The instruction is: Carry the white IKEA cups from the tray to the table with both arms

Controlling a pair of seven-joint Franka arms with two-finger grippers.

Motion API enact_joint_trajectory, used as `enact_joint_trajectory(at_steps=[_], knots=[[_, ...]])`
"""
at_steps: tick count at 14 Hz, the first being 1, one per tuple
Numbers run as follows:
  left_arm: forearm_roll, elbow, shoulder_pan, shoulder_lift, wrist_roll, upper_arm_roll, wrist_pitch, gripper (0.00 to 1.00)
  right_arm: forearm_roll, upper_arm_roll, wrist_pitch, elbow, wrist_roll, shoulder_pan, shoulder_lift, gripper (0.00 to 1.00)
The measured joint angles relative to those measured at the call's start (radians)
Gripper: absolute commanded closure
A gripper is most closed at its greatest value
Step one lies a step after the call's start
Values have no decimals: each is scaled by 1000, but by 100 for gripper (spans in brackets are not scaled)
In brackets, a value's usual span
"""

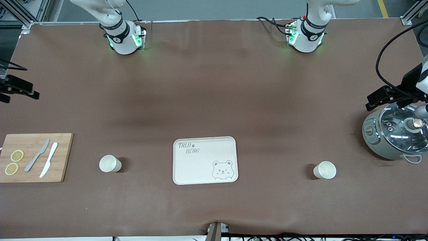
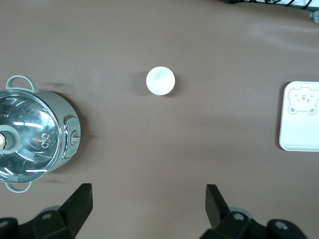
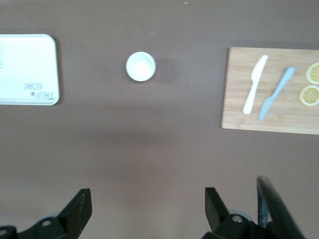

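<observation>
White cups [image 1: 110, 164] [image 1: 324, 170] on table, well apart from wide-spread grippers [image 2: 148, 206] [image 3: 148, 209]

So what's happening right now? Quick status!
Left gripper and right gripper open, empty, still moving, high up. Two cups upright on table, either side of tray. Nothing blocking.

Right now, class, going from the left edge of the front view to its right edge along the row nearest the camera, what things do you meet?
Bamboo cutting board → white cup → bear-printed tray → second white cup → electric cooking pot.
</observation>
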Motion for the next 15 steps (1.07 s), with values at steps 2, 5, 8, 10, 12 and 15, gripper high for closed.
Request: enact_joint_trajectory(at_steps=[2,5,8,10,12,15], knots=[[-2,3,0,0,0,0,-2,0,-13,3,16,-6,0,0,0,0],[-2,3,0,0,0,1,-4,0,-17,9,24,-21,1,0,0,0],[-2,3,0,0,0,2,-5,0,-18,11,25,-24,2,1,1,0],[-3,3,0,0,0,2,-5,0,-21,13,27,-25,2,1,1,0],[-3,3,0,0,0,2,-5,0,-23,14,28,-27,2,1,1,0],[-3,3,0,0,0,2,-5,0,-26,16,30,-27,2,2,1,0]])
